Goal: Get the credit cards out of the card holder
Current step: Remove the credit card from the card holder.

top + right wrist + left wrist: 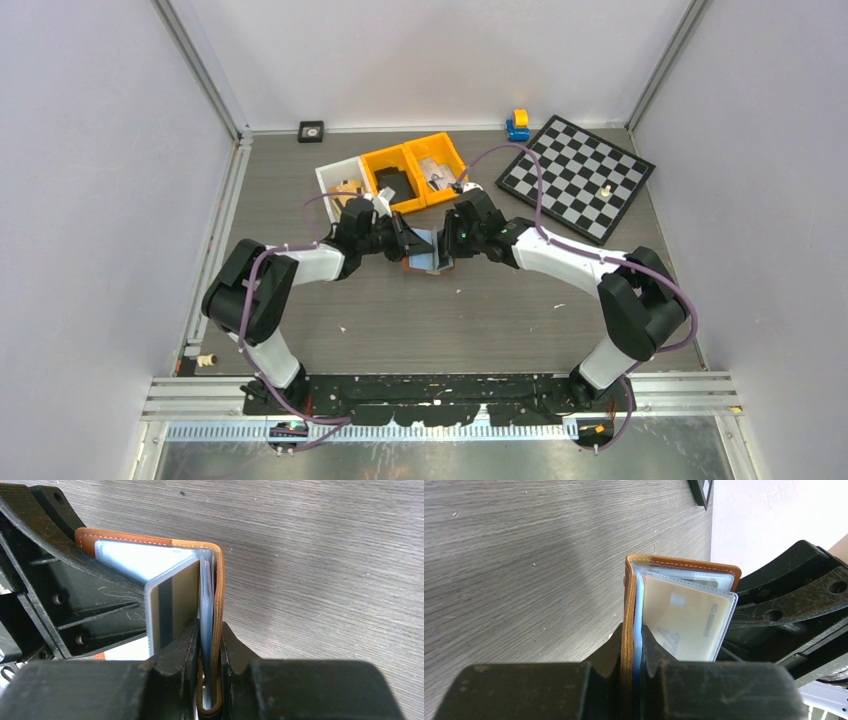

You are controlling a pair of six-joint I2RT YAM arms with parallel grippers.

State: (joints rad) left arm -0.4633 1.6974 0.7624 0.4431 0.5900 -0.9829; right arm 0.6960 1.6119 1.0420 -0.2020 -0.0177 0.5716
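Note:
The reddish-brown card holder [428, 256] is held open between both grippers just above the table's middle, its pale blue inside facing up. My left gripper [403, 238] is shut on its left flap [628, 605]; my right gripper [452, 240] is shut on its right flap [218, 605]. In the left wrist view a beige credit card [689, 622] with small dark print stands up in a clear sleeve. In the right wrist view the same card [172, 605] shows a dark stripe, with pale blue sleeves [135, 560] behind it. Further cards are hidden in the sleeves.
Behind the grippers stand a white bin [340, 185] and two orange bins [415, 170] with small items. A chessboard [578, 178] lies at the back right, a blue and yellow toy [517, 124] beside it. A small black square object [311, 131] sits at the back wall.

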